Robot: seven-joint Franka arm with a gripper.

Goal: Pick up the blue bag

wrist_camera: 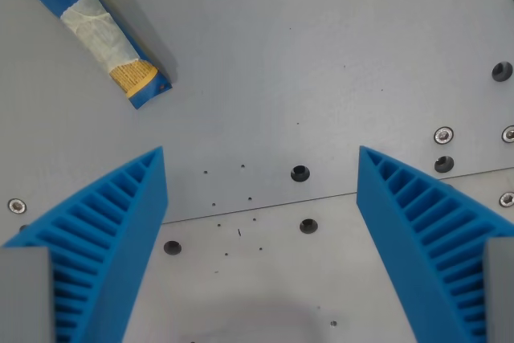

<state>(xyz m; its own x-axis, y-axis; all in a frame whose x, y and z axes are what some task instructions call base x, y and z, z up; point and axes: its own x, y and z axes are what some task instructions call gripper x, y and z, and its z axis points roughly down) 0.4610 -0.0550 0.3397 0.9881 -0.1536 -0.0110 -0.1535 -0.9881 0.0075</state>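
The end effector (261, 162) hangs over the grey counter (321, 62), its two blue fingers (120, 222) spread wide apart with nothing between them. One blue bag (100, 26) lies ahead and off toward the wrist view's left, well clear of the fingers, its long axis slanting diagonally. Reaching it likely means shifting that way first.

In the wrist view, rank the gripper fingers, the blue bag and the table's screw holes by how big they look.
1. Fingers, largest, though nearness to the camera inflates them; the two look alike.
2. Blue bag, partly cut off at the frame edge.
3. Screw holes, smallest.
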